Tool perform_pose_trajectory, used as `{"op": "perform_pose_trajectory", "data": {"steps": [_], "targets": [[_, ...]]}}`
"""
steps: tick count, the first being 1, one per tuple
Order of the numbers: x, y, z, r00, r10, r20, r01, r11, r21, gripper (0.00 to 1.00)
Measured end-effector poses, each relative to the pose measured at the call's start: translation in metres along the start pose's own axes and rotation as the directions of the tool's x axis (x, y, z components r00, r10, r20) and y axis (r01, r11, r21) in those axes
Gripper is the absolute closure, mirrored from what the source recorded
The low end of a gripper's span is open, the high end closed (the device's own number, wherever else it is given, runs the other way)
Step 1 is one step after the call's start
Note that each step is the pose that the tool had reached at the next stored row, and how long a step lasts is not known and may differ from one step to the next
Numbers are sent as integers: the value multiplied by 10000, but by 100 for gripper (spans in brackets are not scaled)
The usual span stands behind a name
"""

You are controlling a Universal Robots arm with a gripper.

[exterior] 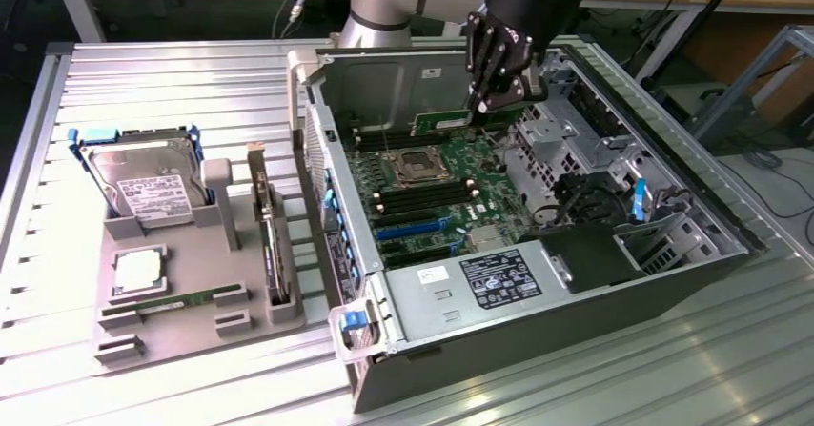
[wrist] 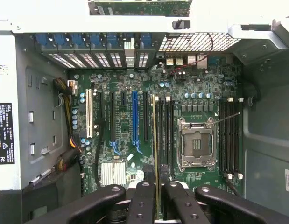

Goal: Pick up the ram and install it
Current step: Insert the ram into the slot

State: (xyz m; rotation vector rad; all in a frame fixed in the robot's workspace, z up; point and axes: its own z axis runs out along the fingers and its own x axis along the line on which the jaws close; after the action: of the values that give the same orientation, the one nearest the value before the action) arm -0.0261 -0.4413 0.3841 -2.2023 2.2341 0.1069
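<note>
Currently gripper (wrist: 156, 170) is clamped on the ram (wrist: 156, 135), fingers pinching its two flat faces, so the stick sits edge-on in the wrist view. Long axis runs straight out from the gripper, parallel to the slots (wrist: 165, 126) beside the socket (wrist: 196, 144). Edge overlays the outermost slot of that bank, the one farthest from the socket; looks lined up in yaw, though I can't tell how high it sits from this angle.

Exterior view: gripper (exterior: 491, 104) hangs over the board (exterior: 439, 192) inside the open case (exterior: 381, 78), ram (exterior: 445, 121) sticking out toward the exterior view's left, held above the board and apart from it. Not seated, by my read.

Second stick (exterior: 174, 301) lies in the tray (exterior: 242, 335) on the table (exterior: 166, 83), well apart from the gripper.
</note>
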Motion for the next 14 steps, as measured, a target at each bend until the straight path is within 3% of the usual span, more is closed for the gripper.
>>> {"op": "perform_pose_trajectory", "data": {"steps": [5, 12, 14], "targets": [[2, -1, 26, 10000, 1, 2, -1, 10000, 0, 85], [13, -38, 200, 10000, 17, 0, -17, 10000, -2, 85], [17, -52, 278, 9990, 451, 23, -451, 9990, 20, 85]]}}
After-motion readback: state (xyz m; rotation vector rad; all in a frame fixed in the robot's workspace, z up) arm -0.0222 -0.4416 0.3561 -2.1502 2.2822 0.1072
